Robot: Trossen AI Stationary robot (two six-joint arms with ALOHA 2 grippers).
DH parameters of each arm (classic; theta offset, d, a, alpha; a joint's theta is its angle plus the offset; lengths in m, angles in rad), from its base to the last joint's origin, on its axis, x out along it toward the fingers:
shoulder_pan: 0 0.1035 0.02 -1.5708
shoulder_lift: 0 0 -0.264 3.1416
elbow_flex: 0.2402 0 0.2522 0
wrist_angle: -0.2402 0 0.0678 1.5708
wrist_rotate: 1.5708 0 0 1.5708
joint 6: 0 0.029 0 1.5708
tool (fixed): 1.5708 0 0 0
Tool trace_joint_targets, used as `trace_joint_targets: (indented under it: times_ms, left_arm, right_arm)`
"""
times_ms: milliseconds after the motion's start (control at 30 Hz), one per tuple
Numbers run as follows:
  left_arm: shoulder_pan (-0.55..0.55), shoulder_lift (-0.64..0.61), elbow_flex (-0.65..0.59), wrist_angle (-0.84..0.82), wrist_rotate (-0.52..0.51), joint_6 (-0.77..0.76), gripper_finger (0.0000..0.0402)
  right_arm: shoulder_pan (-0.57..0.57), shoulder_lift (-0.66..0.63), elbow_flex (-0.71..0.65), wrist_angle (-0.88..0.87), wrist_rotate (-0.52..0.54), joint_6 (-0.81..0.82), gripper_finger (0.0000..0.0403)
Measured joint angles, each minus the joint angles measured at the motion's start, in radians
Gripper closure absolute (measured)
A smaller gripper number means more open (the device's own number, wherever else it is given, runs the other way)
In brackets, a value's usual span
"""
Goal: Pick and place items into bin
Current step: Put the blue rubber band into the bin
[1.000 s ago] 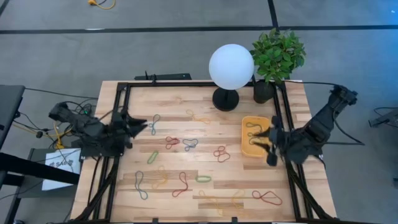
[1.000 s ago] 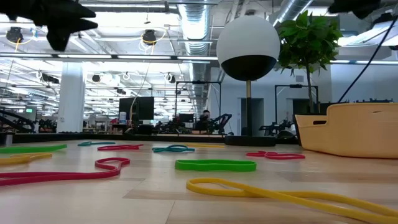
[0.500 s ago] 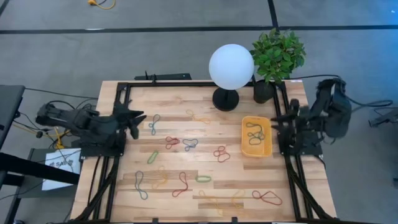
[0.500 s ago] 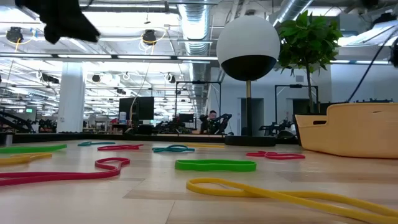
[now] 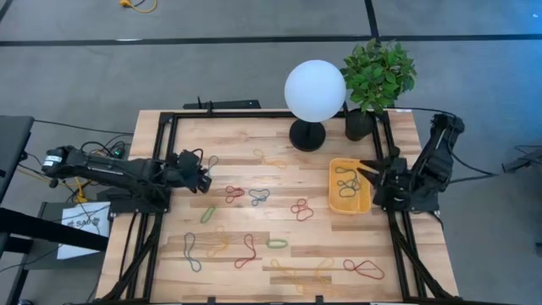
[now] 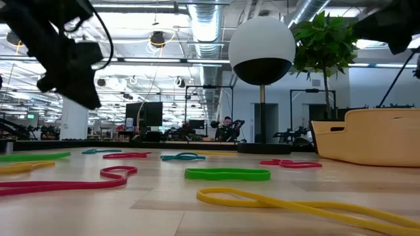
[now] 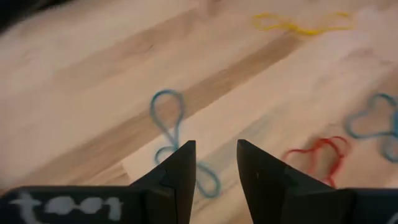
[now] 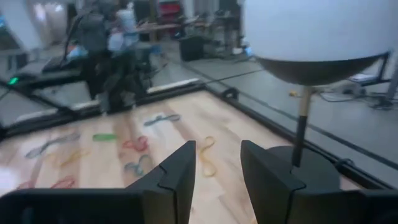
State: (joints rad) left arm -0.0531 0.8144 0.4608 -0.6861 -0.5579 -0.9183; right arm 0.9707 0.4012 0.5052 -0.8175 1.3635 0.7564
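Note:
Many thin rubber bands lie flat on the wooden table: a blue figure-eight (image 5: 210, 163) (image 7: 169, 127), red ones (image 5: 234, 194) (image 7: 318, 153), a green one (image 6: 226, 174), yellow ones (image 6: 295, 204). The yellow-orange bin (image 5: 334, 199) (image 6: 374, 134) sits toward the table's right edge with bands (image 5: 345, 180) inside. My left gripper (image 5: 203, 176) (image 7: 216, 163) is open and hovers just left of the blue figure-eight. My right gripper (image 5: 366, 169) (image 8: 217, 163) is open beside the bin's right rim, pointing across the table.
A white globe lamp (image 5: 314, 91) (image 6: 262, 51) on a black base and a potted plant (image 5: 378, 76) stand at the table's far edge, behind the bin. A black metal frame (image 5: 169, 119) runs along the table's sides. Loose bands cover the middle and near part.
My left arm has stretched out toward the table's right and come down, bringing its gripper close to the blue figure-eight. My right gripper has left the spot over the bin's near right corner, drawn back to the right, then returned to the bin's right rim farther back.

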Motion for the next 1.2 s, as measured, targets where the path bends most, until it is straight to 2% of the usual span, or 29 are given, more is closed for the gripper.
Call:
trace_joint_targets:
  times_ms: [100,300,600,800,933,1067,1200]
  left_arm:
    - [0.039,0.044,-0.033,0.028,0.034,-0.019,0.0296]
    - [0.092,0.145,-0.113,0.241,0.095,-0.005,0.0296]
    - [0.169,0.283,-0.118,0.305,0.056,-0.005,0.0296]
    - [0.177,0.411,-0.118,0.404,0.077,-0.007,0.0296]
    - [0.175,0.486,-0.113,0.423,0.044,-0.060,0.0297]
    - [0.175,0.508,-0.111,0.395,0.025,-0.104,0.0317]
    - [0.177,0.505,-0.114,0.386,0.019,-0.099,0.0368]
  right_arm:
    - [-0.022,0.005,-0.017,0.003,-0.029,0.026,0.0281]
    - [-0.038,0.005,-0.033,0.004,-0.083,0.092,0.0282]
    - [-0.037,0.005,-0.033,0.020,-0.083,0.092,0.0282]
    - [-0.037,0.005,-0.033,0.020,-0.083,0.112,0.0282]
    - [-0.037,0.005,-0.033,0.020,-0.084,0.116,0.0282]
    - [-0.037,0.005,-0.033,0.019,-0.084,0.134,0.0282]
    - [-0.037,0.005,-0.033,0.018,-0.084,0.134,0.0282]
